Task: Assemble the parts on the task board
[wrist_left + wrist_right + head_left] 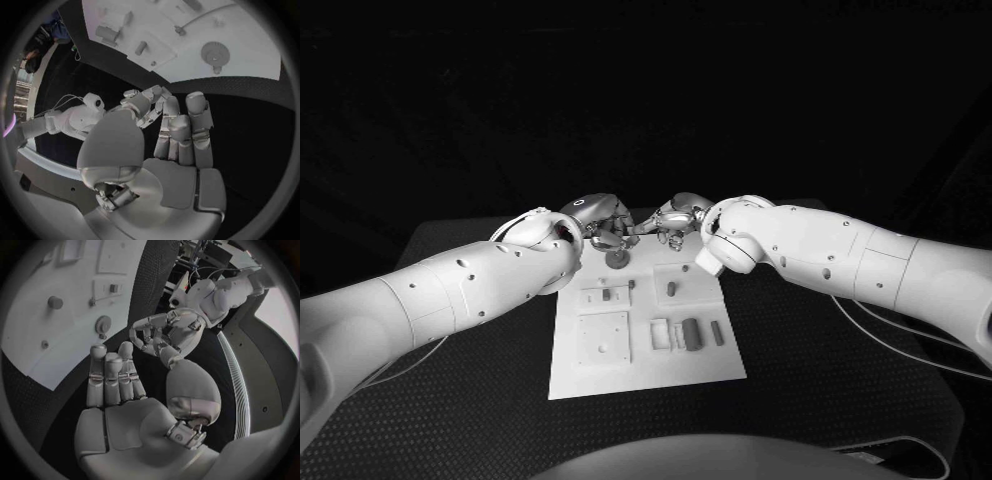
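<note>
The white task board (pixel 646 372) lies in the middle of the table. On its far part rests a round gear-like part (pixel 617 258), with a short peg (pixel 672 288) beside it and several small blocks (pixel 684 333) nearer me. My left hand (pixel 603 224) and right hand (pixel 679 217) hover close together just past the board's far edge. In the left wrist view the left hand (pixel 178 145) has partly curled fingers and a bare palm, and the gear (pixel 214 51) lies beyond it. In the right wrist view the right hand (pixel 115 385) is likewise partly curled and holds nothing.
Black table surface (pixel 834 380) surrounds the board on both sides. Cables (pixel 891 335) trail on the table under my right arm. A square recessed plate (pixel 604 336) sits on the board's left half.
</note>
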